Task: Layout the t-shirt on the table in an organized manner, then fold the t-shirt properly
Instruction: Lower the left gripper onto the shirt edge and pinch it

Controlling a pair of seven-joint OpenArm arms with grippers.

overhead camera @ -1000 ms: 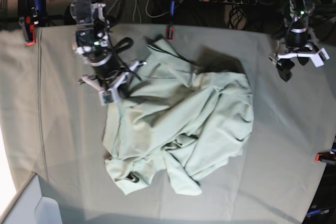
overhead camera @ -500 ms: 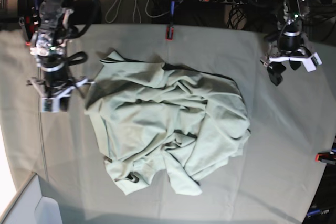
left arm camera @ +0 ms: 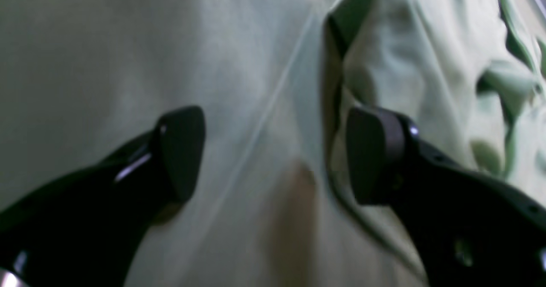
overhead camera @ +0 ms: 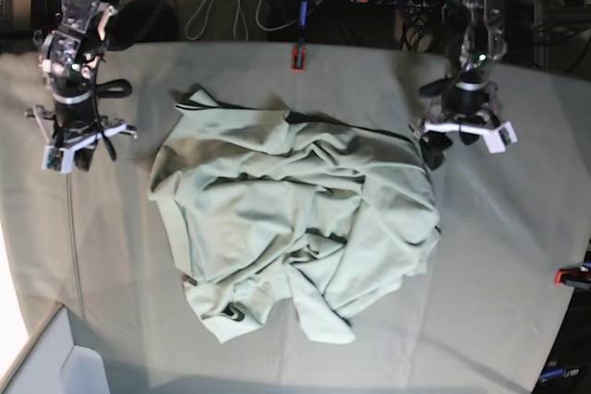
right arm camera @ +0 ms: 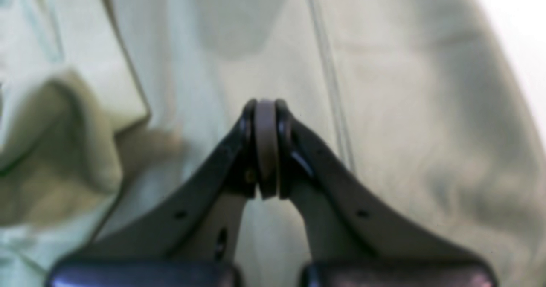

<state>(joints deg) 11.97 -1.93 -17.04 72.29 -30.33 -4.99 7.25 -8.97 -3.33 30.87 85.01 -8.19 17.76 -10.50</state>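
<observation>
Base view: t-shirt (overhead camera: pixel 295 219) beside left hand (overhead camera: pixel 459 138)

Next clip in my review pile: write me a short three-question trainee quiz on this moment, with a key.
1. True or false: the right gripper is clamped on the t-shirt.
2. Which gripper has its jaws apart? A) left gripper B) right gripper C) both
3. Fill in: the t-shirt lies ______ on the table, not spread flat.

Key:
1. False. Its jaws are shut on nothing, over bare table cloth beside the shirt.
2. A. It hangs open at the shirt's edge.
3. Crumpled.
</observation>
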